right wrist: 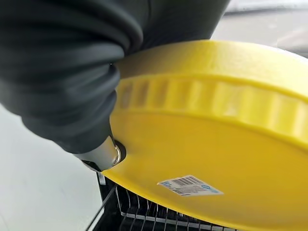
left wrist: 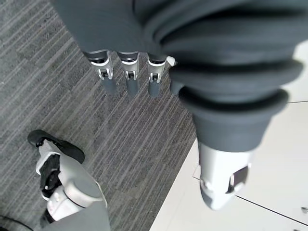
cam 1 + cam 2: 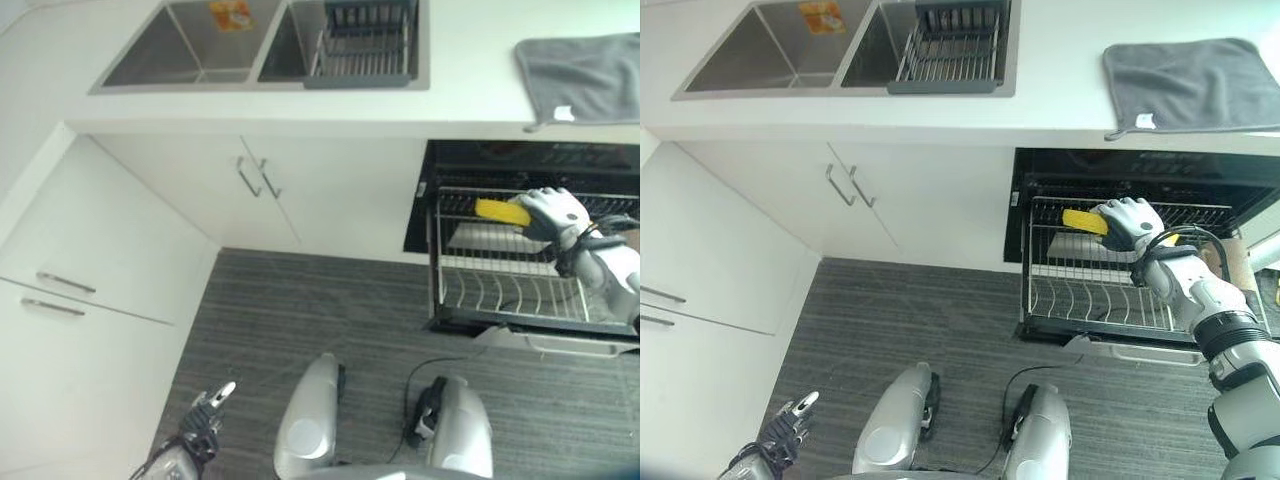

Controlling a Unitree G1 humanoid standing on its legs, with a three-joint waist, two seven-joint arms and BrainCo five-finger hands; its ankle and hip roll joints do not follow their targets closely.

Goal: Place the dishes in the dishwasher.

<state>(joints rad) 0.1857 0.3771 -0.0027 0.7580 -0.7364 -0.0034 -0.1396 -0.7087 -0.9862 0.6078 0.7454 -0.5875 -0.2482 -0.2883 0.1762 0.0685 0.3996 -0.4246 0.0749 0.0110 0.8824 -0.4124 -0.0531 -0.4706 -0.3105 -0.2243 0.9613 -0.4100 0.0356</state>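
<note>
From the left eye view I've got the right hand (image 3: 552,212) clamped on a yellow plate (image 3: 502,211), holding it over the pulled-out dishwasher rack (image 3: 500,285). The plate sits roughly upright above the wire tines, not slotted in yet. Up on the table there's a grey cloth (image 3: 585,75), and the sink (image 3: 190,50) has a dish drainer (image 3: 362,45) in its right-hand basin.

Right eye view, same story – the plate's toward the back of the rack, just under the open dishwasher (image 3: 1140,165) front edge. The left hand (image 3: 788,425) hangs down low over the floor (image 3: 930,320), idle.

Left wrist view: fingers hang straight and apart, nothing in them, striped floor underneath.

Right wrist view is mostly the plate's underside with a barcode sticker (image 1: 189,185) – I think the thumb is pressed on the rim, but the fingers are hidden, so I'm reading the grip from the head views.

What worries me: the plate's on edge but not slotted in, and if I let go like this it could land on top of the tines instead of between them and maybe slide. Holding it on edge with so little rim in the grip could also make it slip out.
</note>
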